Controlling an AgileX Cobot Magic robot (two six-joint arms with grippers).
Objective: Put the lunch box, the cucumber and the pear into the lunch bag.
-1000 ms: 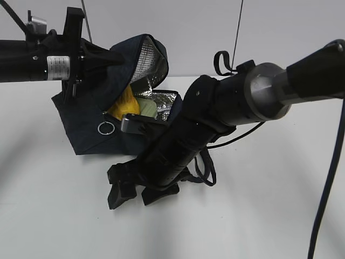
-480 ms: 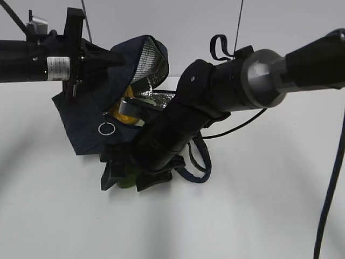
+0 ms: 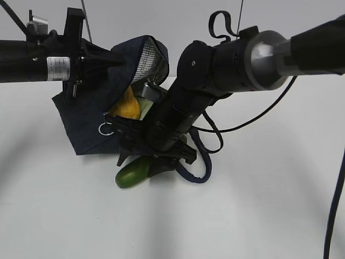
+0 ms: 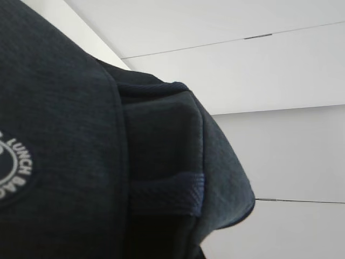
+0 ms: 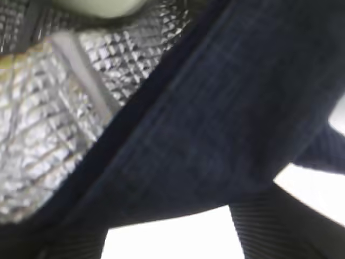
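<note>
The navy lunch bag (image 3: 86, 127) stands open at the left, silver lining (image 5: 48, 118) showing. My left gripper (image 3: 92, 57) is shut on its raised flap; the left wrist view holds only bag fabric (image 4: 64, 135). Inside sit the yellow pear (image 3: 127, 105) and the pale green lid of the lunch box (image 3: 144, 108), whose edge (image 5: 102, 5) also shows in the right wrist view. The dark green cucumber (image 3: 135, 171) lies on the table in front of the bag. My right gripper (image 3: 154, 158) hangs open just over it, the cucumber showing between its fingers (image 5: 269, 232); contact cannot be told.
A silver ring pull (image 3: 106, 129) hangs on the bag's front. A loose bag handle (image 3: 204, 164) loops on the white table (image 3: 259, 205) beside my right gripper. A black cable (image 3: 334, 205) hangs at the right edge.
My right arm rose and swung toward the bag's mouth. The cucumber came into view under its gripper, and the jaws narrowed a little. The left arm held still.
</note>
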